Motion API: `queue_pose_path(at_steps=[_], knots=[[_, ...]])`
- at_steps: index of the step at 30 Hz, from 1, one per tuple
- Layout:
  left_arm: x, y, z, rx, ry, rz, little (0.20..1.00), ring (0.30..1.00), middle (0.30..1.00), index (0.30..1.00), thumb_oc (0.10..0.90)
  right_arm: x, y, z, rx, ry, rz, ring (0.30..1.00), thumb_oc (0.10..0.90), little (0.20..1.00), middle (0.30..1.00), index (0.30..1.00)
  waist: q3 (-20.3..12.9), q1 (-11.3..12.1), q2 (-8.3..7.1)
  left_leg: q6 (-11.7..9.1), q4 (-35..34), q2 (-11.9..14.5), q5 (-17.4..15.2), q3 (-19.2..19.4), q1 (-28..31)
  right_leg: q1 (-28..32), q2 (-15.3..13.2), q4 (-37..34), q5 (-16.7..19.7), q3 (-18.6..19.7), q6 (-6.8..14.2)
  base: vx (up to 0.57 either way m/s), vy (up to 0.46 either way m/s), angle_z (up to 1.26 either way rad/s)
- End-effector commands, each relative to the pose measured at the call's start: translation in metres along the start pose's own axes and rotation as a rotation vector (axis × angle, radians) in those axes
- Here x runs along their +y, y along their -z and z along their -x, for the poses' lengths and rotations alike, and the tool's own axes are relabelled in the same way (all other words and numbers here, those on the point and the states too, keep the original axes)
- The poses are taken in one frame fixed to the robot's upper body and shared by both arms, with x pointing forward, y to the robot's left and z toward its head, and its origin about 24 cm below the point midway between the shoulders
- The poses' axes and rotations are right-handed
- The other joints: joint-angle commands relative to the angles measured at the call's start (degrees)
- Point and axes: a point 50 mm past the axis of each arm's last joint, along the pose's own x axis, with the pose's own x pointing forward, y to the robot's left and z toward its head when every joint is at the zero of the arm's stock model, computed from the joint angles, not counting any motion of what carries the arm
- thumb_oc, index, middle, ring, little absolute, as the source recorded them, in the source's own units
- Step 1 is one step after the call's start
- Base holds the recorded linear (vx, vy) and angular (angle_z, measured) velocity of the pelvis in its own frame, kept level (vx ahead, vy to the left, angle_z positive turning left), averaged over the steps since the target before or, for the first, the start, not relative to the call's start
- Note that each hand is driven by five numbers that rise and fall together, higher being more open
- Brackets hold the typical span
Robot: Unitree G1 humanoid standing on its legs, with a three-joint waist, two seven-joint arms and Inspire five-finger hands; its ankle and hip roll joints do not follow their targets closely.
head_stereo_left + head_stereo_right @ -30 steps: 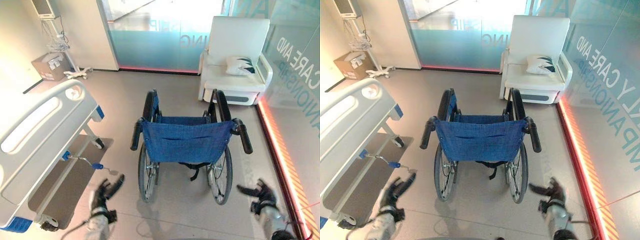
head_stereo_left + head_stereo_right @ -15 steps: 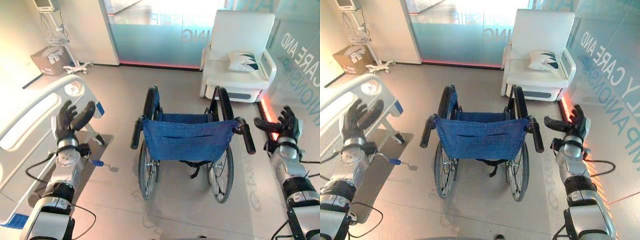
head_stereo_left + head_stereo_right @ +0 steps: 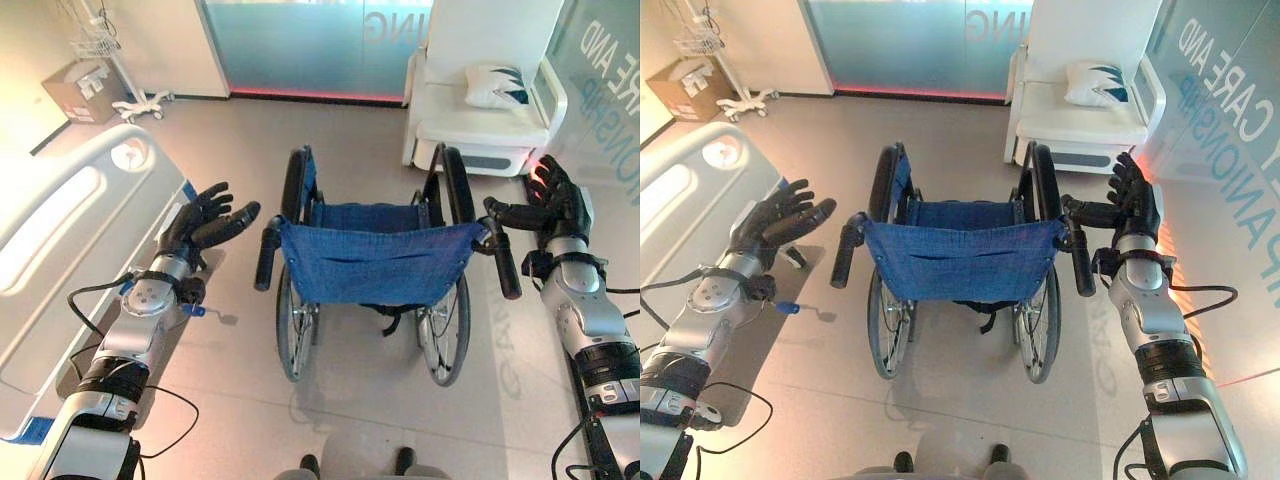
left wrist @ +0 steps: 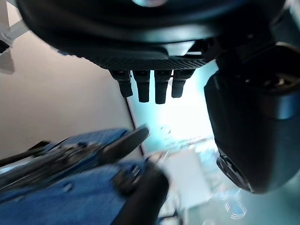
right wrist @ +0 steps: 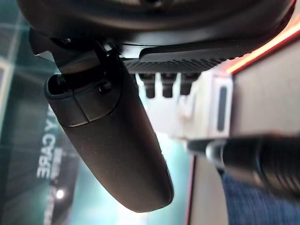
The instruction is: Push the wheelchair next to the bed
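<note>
the wheelchair [image 3: 372,268] stands between the two raised hands, its blue cloth back turned toward the robot and its seat facing away. the left hand [image 3: 200,222] is held up just to the left of the chair's left push handle [image 3: 268,254], fingers straight and spread, thumb reaching toward the handle but not touching it; it has hold of nothing. in the left wrist view the fingers [image 4: 150,87] point out over the dark handle and the blue cloth, with a gap between them and the handle.

the right hand [image 3: 1133,203] is up beside the right push handle [image 3: 1080,262], on its outer side. its fingers are straight and spread, and its thumb reaches inward close to the top end of that handle; whether the thumb touches it cannot be told. in the right wrist view the thumb [image 5: 112,145] stands straight, the fingers [image 5: 168,84] are uncurled, and the black handle lies near the thumb's tip, not wrapped by anything.

the bed [image 3: 70,240] lies on the far side of the left hand from the wheelchair, its white rail close behind that hand, with open floor [image 3: 350,400] between bed and chair. beyond the right hand, past the chair's front, stands a white armchair [image 3: 485,85] with a cushion [image 3: 497,86] on it. far beyond the left hand a cardboard box [image 3: 75,88] sits by the wall.
</note>
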Motion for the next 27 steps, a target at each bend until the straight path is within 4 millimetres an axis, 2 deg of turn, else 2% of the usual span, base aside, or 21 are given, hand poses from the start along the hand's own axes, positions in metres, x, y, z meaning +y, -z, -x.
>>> queue_pose_path(at_steps=[1, 5, 9, 20, 27], knots=[[0.031, -0.048, -0.005, -0.126, -0.027, -0.164, 0.9, 0.9, 0.9, 0.9, 0.8, 0.003, -0.055, -0.004, -0.212, -0.086, 0.109, 0.9, 0.8, 0.9, 0.9, 0.9, -4.2, -0.2, -0.7, 1.6, 0.3, -3.6, -3.0, 1.5, -0.4, 1.8, 1.8, 0.1, -0.4, 0.1, -1.8, -0.03, 0.002, 0.0], [0.033, -0.046, -0.003, -0.105, -0.017, -0.201, 0.9, 0.9, 0.9, 0.9, 0.8, 0.008, -0.045, -0.001, -0.154, -0.13, 0.159, 0.9, 0.8, 0.9, 0.9, 0.9, -4.2, -0.5, -0.75, 1.6, 0.3, -3.5, -2.8, 1.9, -0.4, 1.6, 1.8, 0.1, -0.2, 0.1, -1.6, 0.0, 0.0, 0.0], [0.031, -0.05, -0.001, -0.09, 0.021, -0.243, 0.9, 0.9, 0.9, 0.9, 0.8, 0.005, -0.038, 0.004, -0.102, -0.158, 0.222, 0.9, 0.8, 0.9, 0.9, 0.9, -4.0, -0.8, -1.0, 1.5, 0.3, -3.3, -2.5, 2.6, -0.5, 1.4, 1.7, 0.1, 0.0, 0.2, -1.3, -0.02, -0.003, 0.0], [0.031, -0.048, 0.0, 0.029, 0.087, -0.365, 0.9, 0.9, 0.9, 0.9, 0.8, -0.005, -0.039, 0.006, -0.04, -0.171, 0.37, 0.9, 0.8, 0.9, 0.9, 0.9, -3.2, -1.6, -1.29, 1.5, 0.3, -3.2, -2.2, 3.3, -1.0, 0.5, 1.8, 0.1, 0.5, 0.8, -0.8, -0.04, -0.011, -0.02], [0.034, -0.053, -0.003, 0.064, 0.13, -0.461, 0.9, 0.9, 0.9, 0.9, 0.8, -0.014, -0.048, 0.004, -0.017, -0.17, 0.471, 0.9, 0.8, 0.9, 0.9, 0.9, -3.0, -2.3, -1.46, 1.4, 0.3, -3.1, -2.1, 3.9, -1.1, 0.1, 2.1, 0.1, 0.8, 1.3, -0.6, -0.01, -0.004, 0.0]])
